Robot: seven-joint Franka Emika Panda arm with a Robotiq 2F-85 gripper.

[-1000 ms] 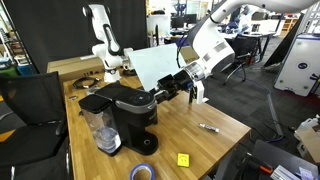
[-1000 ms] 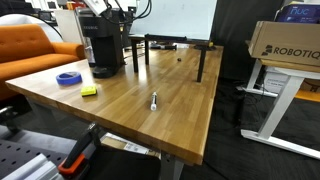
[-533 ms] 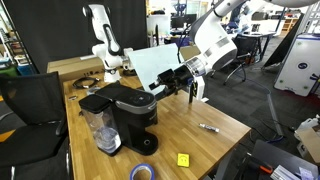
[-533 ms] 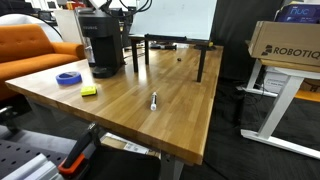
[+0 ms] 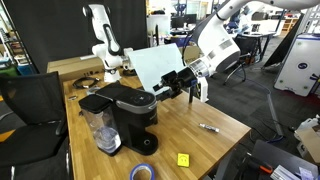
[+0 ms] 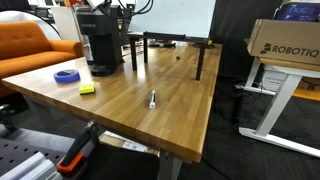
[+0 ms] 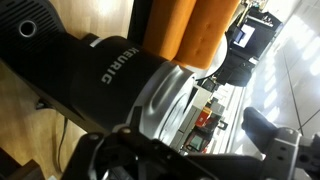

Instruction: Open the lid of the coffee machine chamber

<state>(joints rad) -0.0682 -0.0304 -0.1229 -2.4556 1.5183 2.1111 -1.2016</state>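
Note:
The black coffee machine [image 5: 135,122] stands on the wooden table [image 5: 205,108] and also shows in an exterior view [image 6: 102,48]. Its rounded black lid [image 5: 124,97] lies down on the brew head. My gripper [image 5: 161,91] is at the front end of the lid, at the lid's height. In the wrist view the glossy lid [image 7: 90,65] with its Keurig lettering and silver band fills the left part of the frame. The gripper [image 7: 190,150] has its two dark fingers wide apart at the band and holds nothing. Whether a finger touches the lid is unclear.
The clear water tank [image 5: 100,130] is on the machine's side. A blue tape roll [image 5: 143,172], a yellow block [image 5: 183,159] and a marker [image 5: 209,128] lie on the table in front. An orange sofa [image 6: 30,45] and a black side table [image 6: 175,45] stand beyond.
My gripper has risen a little and shifted slightly to the right at the front of the lid. The lid itself looks unchanged.

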